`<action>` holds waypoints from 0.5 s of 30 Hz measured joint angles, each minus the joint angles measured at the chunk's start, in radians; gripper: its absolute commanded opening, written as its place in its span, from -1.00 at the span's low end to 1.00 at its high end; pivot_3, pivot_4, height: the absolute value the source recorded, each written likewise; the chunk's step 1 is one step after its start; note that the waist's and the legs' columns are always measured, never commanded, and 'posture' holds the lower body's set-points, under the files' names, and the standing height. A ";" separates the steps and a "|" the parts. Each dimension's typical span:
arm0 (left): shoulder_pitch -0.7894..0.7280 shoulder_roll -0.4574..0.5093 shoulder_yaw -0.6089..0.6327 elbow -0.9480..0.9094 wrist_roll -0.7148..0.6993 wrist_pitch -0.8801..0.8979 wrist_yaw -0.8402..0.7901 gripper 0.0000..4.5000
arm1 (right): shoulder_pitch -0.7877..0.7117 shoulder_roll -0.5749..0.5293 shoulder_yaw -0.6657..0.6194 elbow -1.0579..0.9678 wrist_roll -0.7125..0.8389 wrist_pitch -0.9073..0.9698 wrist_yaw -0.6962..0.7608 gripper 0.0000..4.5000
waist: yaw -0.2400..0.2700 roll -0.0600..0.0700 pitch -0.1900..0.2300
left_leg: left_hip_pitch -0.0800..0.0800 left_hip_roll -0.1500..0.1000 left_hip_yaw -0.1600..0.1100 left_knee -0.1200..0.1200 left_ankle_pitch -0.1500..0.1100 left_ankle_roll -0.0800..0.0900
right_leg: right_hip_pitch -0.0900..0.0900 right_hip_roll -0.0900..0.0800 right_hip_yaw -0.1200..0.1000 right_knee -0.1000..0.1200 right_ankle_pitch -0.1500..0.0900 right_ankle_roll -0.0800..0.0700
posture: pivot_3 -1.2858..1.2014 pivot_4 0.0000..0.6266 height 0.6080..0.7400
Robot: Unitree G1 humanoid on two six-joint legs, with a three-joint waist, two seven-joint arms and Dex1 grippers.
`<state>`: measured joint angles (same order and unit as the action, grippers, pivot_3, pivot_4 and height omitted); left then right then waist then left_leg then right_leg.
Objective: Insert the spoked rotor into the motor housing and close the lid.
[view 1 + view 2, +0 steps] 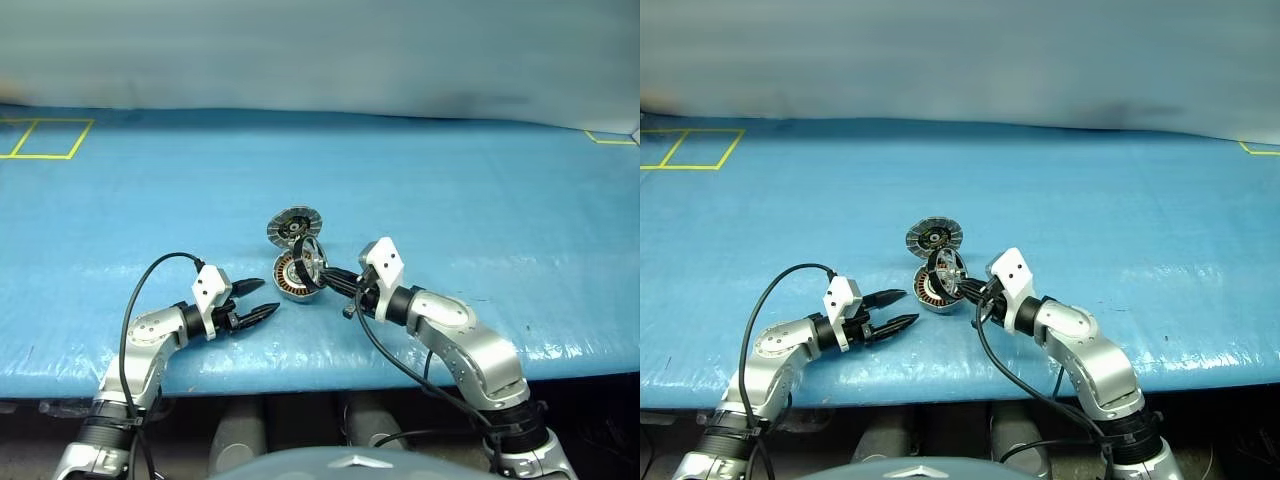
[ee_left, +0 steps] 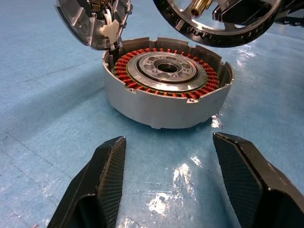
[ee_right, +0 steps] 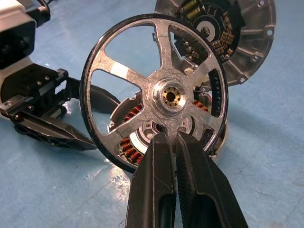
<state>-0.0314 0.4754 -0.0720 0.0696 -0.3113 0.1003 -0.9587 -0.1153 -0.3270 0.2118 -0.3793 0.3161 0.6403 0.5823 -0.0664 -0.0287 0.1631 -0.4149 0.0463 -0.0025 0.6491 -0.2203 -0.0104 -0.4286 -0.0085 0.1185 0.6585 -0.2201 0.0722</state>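
Gripping a thin, rigid silver spoked rotor by one spoke, right gripper clamped tight; left gripper agape, empty.

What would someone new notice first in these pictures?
Probably the thin silver spoked rotor, pinched upright by a spoke in the right gripper just above the round grey motor housing with copper-orange windings. Behind it the ribbed grey lid stands tilted open; the open left gripper waits beside it on the blue table.
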 measured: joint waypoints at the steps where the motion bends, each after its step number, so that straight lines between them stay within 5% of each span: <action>1: 0.000 0.000 0.000 0.000 -0.001 0.000 0.000 0.41 | -0.003 -0.003 0.003 0.009 -0.003 -0.002 0.000 -0.99 | 0.000 0.000 0.000 | 0.000 0.000 0.000 0.000 0.000 0.000 | 0.000 0.000 0.000 0.000 0.000 0.000 | 0.03 -0.52 1.00; 15: 0.001 0.000 0.000 0.000 -0.001 -0.001 0.007 0.41 | -0.060 -0.077 0.087 0.024 -0.110 -0.067 0.030 -0.99 | 0.001 0.000 0.000 | 0.000 0.000 0.000 0.000 0.000 0.000 | 0.000 0.000 0.000 0.000 0.000 0.000 | 0.03 -0.52 1.00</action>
<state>-0.0304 0.4755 -0.0720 0.0693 -0.3121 0.0998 -0.9522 -0.1757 -0.4040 0.2986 -0.3555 0.2058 0.5737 0.6125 -0.0658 -0.0288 0.1631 -0.4150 0.0462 -0.0025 0.6491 -0.2203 -0.0104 -0.4286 -0.0085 0.1184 0.6585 -0.2201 0.0722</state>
